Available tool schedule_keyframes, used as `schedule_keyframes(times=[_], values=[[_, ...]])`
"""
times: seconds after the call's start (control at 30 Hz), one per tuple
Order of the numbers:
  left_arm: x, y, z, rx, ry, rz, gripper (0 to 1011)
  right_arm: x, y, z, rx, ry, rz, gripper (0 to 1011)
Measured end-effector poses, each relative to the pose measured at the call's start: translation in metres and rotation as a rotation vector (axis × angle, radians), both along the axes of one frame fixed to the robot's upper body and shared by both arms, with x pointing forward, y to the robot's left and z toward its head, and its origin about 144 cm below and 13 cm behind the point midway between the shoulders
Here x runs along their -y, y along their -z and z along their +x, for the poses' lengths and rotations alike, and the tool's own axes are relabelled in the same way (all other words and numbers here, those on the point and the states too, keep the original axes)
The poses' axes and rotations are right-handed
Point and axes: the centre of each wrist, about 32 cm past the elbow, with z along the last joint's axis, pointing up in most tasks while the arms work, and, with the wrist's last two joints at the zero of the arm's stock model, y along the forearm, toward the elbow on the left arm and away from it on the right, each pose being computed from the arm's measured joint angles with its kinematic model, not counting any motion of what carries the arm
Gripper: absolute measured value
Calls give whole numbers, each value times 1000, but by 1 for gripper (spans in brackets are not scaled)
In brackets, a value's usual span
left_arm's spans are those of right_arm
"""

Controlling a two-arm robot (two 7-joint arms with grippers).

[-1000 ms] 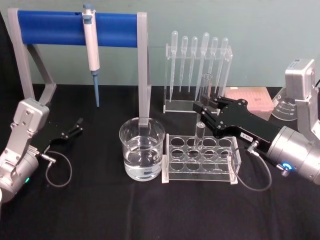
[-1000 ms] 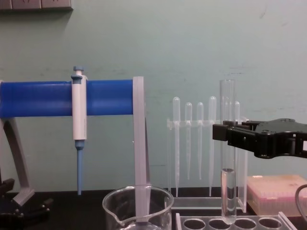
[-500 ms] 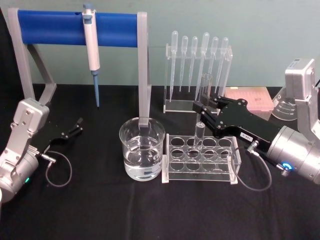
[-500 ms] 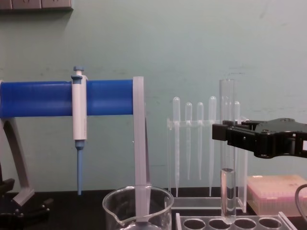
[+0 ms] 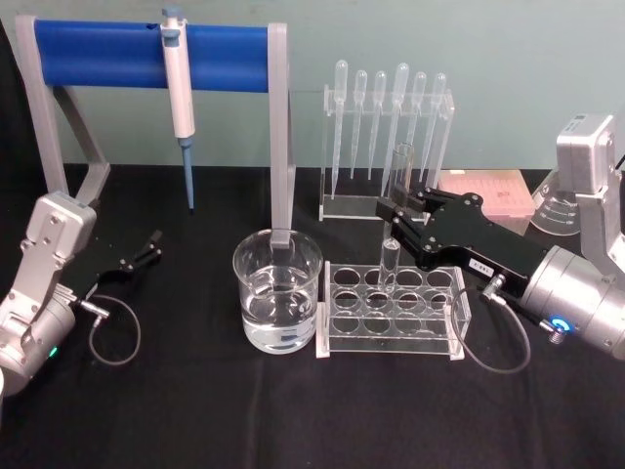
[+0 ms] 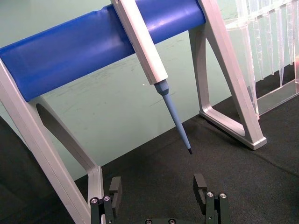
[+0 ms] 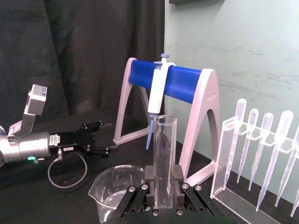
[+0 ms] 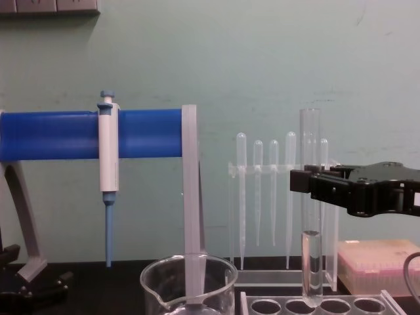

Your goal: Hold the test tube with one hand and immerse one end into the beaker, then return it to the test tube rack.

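Right gripper [image 5: 393, 220]: reaching in from the robot's right, over the back of the rack [image 5: 391, 339]; its fingers are closed on the tube [image 5: 389, 264] at about mid-length.
Tube: upright, open rim on top, rounded end down at the mouth of a back-row hole. Whether it rests in the hole or hangs just above it cannot be told.
Long axis: vertical, and the wrist view shows the glass straight between the two fingers, so no re-gripping looks needed.
Beaker [image 5: 256, 293]: part full of water, on the table just beside the rack, on its left end.
Key relation: beaker lies to the left of the held tube, roughly level with it front to back; the tube's lower end appears to sit below the beaker rim.
Next move, as judged: lift straight up until the rounded end clears rack and rim, carry left, then lower.
Nearer arm: the right, already holding the tube.
Left gripper [image 5: 153, 244]: parked low at the far left, fingers spread, holding nothing, well apart from the beaker.
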Motion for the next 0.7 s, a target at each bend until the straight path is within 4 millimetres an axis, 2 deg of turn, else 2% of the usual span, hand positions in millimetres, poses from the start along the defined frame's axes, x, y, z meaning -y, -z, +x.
schedule_keyframes(times=[0.7], values=[[0, 0, 0, 0, 0, 0, 1000, 0, 0, 0, 0, -1, 0, 226]])
